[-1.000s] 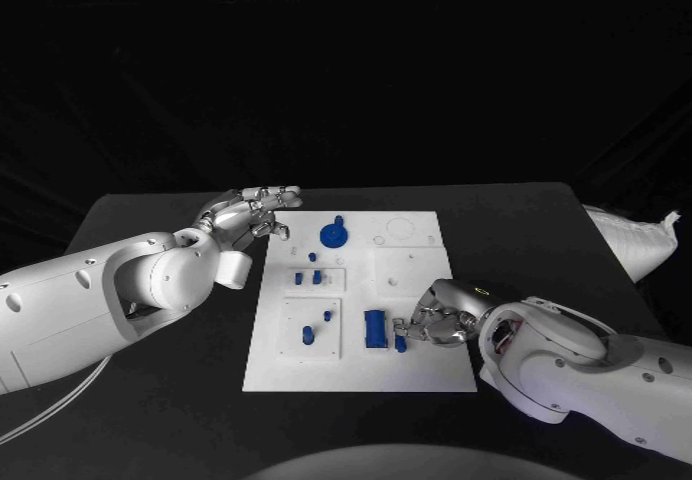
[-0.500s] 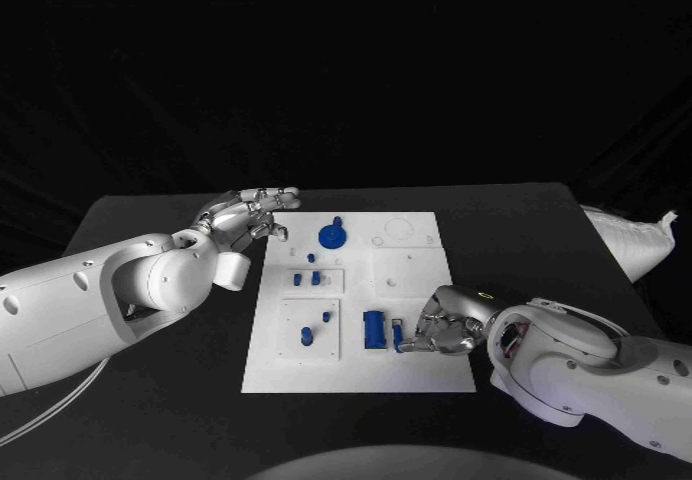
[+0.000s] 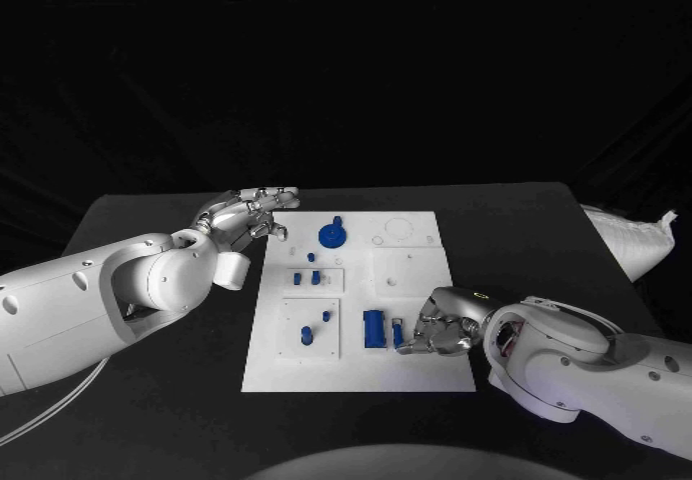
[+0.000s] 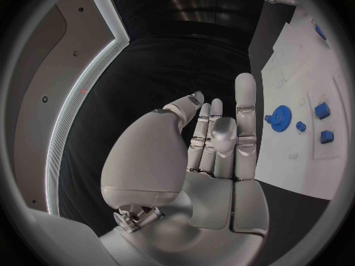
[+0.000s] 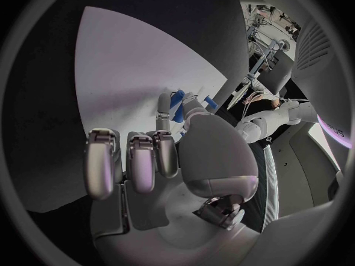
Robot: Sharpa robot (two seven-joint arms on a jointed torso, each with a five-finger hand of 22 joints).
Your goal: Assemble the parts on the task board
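Nearest the robot, the right hand [image 3: 441, 327] sits in about the same place on the task board [image 3: 418, 370] as it did a second ago; its fingers [image 3: 408, 345] are curled in beside a small blue part [image 3: 398, 334] that stands just right of the larger blue block [image 3: 374, 328]. Both pieces lie in the near right quarter of the board, and the block has not shifted between frames. To their left, the blue peg [image 3: 307, 335] and the tiny blue piece [image 3: 327, 316] lie in the near left panel as before.

The right wrist view adds what the head camera hides: the thumb [image 5: 198, 113] and a finger [image 5: 164, 109] reach out together to the blue part [image 5: 177, 106] and one fingertip touches its near end, while the other fingers [image 5: 122, 159] are folded side by side against the palm.

Farther off, two small blue studs [image 3: 306, 272] stand in the middle left panel, a third stands just beyond it, and the blue gear [image 3: 333, 235] rests near the far edge of the board, all unchanged.

Farthest, the left hand [image 3: 248, 213] hovers over the black bench [image 3: 144, 215] just off the board's far left corner, in the same place as earlier. The left wrist view shows one finger bent and the others straight, holding nothing, with the gear [image 4: 280, 114] and studs [image 4: 322, 110] beyond them.
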